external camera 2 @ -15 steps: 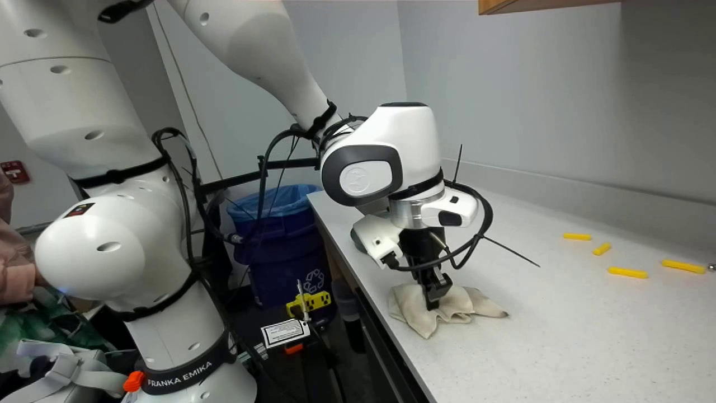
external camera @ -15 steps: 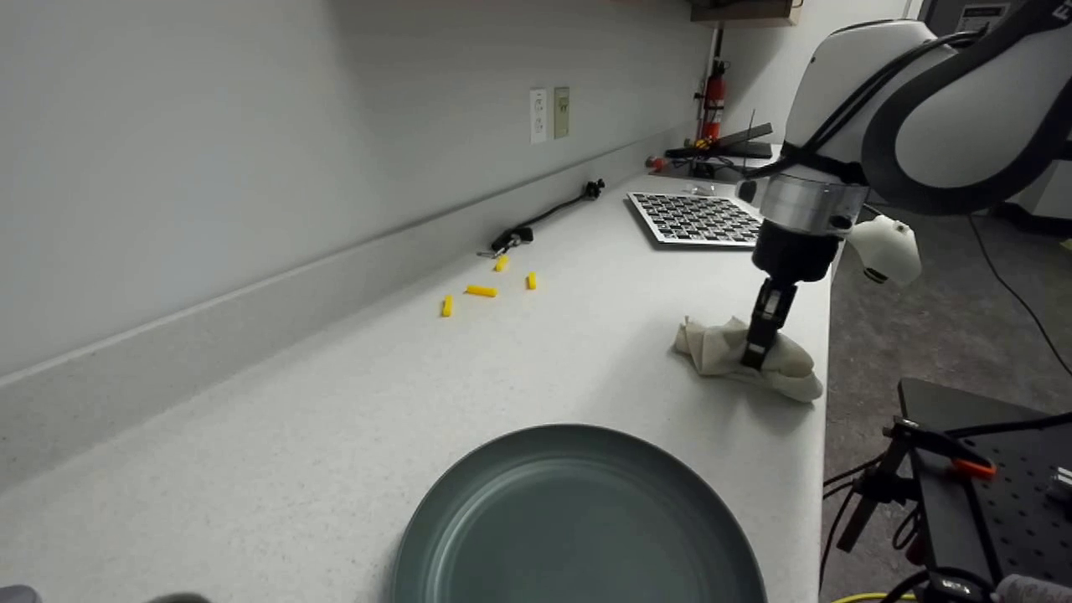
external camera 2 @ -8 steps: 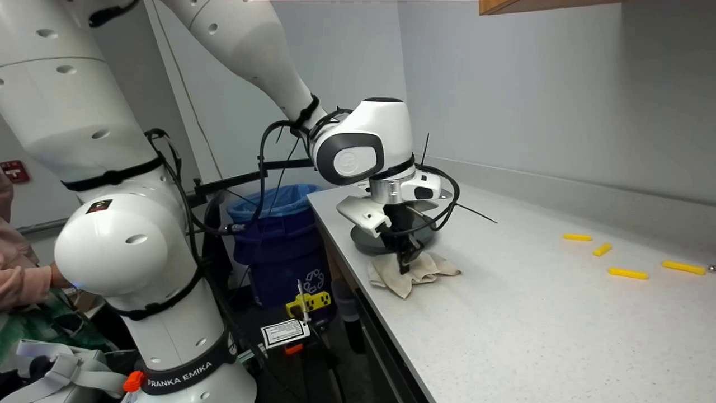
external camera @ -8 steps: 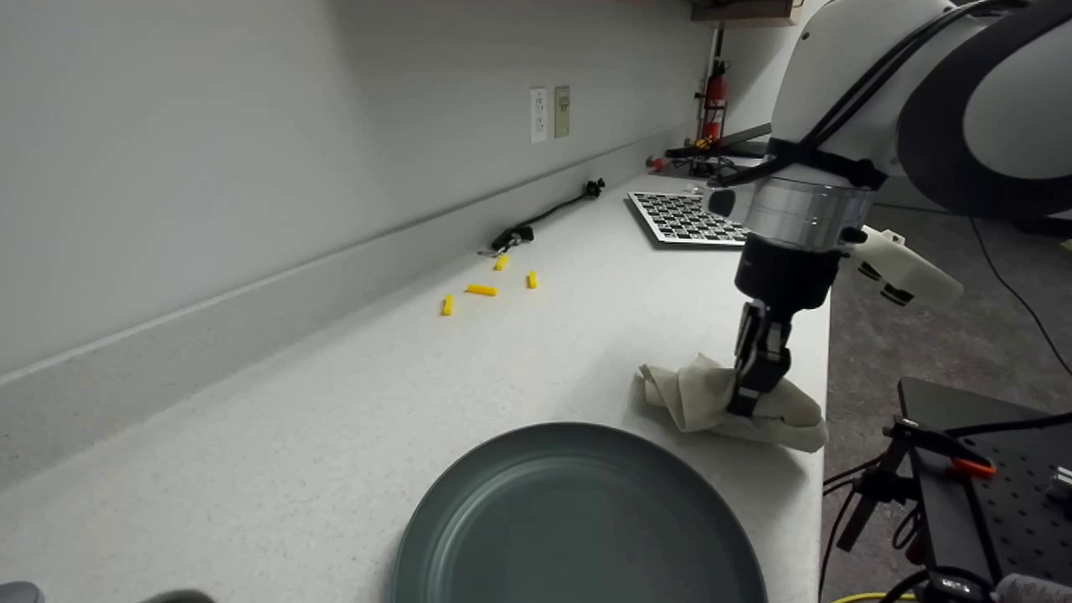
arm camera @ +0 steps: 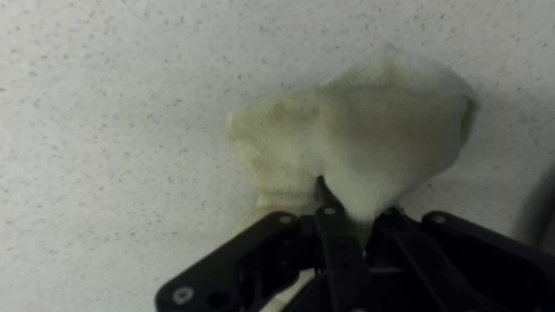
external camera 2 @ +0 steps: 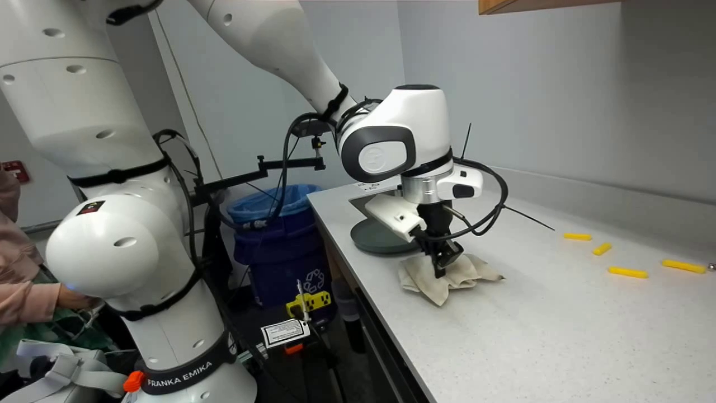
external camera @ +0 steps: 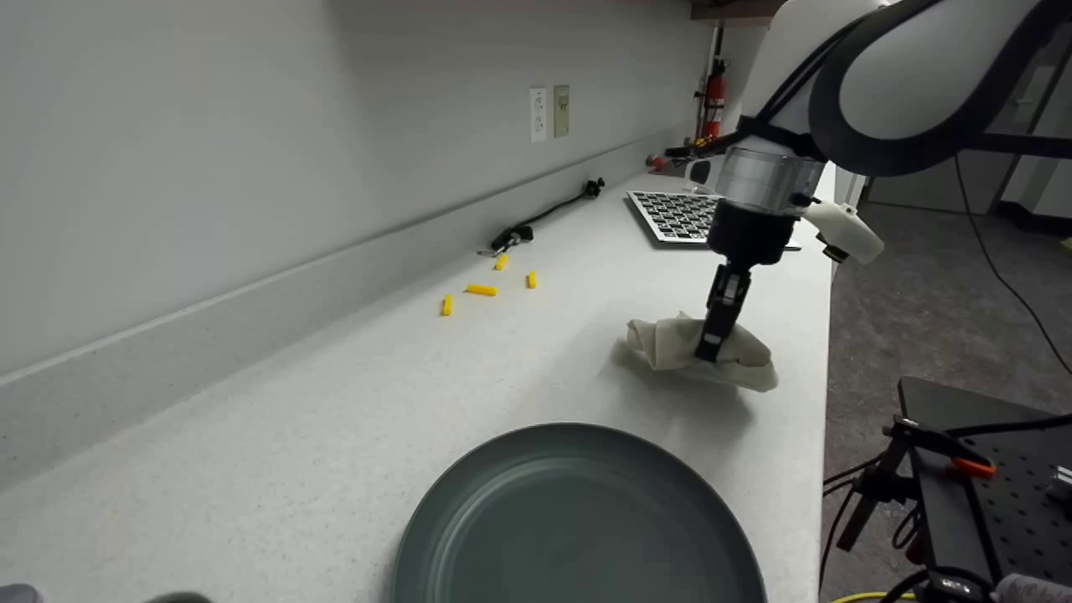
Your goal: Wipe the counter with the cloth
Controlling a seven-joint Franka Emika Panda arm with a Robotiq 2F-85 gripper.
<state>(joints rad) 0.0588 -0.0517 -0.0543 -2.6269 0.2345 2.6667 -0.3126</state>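
Note:
A crumpled beige cloth (external camera: 666,343) lies on the white speckled counter (external camera: 335,435), near its front edge, in both exterior views; the cloth (external camera 2: 430,285) and counter (external camera 2: 559,341) show there. My gripper (external camera: 710,347) points down, tilted, with its fingertips in the cloth; it also shows in an exterior view (external camera 2: 440,268). In the wrist view the cloth (arm camera: 373,134) is bunched between the two black fingers of the gripper (arm camera: 357,212), which are shut on it. The fingertips are hidden in the folds. A shadow lies under the cloth; I cannot tell whether all of it touches the counter (arm camera: 108,130).
A dark green plate (external camera: 578,528) sits close to the cloth, also in an exterior view (external camera 2: 380,238). Several yellow sticks (external camera: 481,291) lie near the wall, with a black cable (external camera: 553,211) and a black-and-white patterned board (external camera: 674,216). A black cart (external camera: 980,435) stands beyond the counter's edge.
The gripper and cloth first moved along the counter toward the plate. Since then they have moved back away from the plate and away from the front edge, toward the wall.

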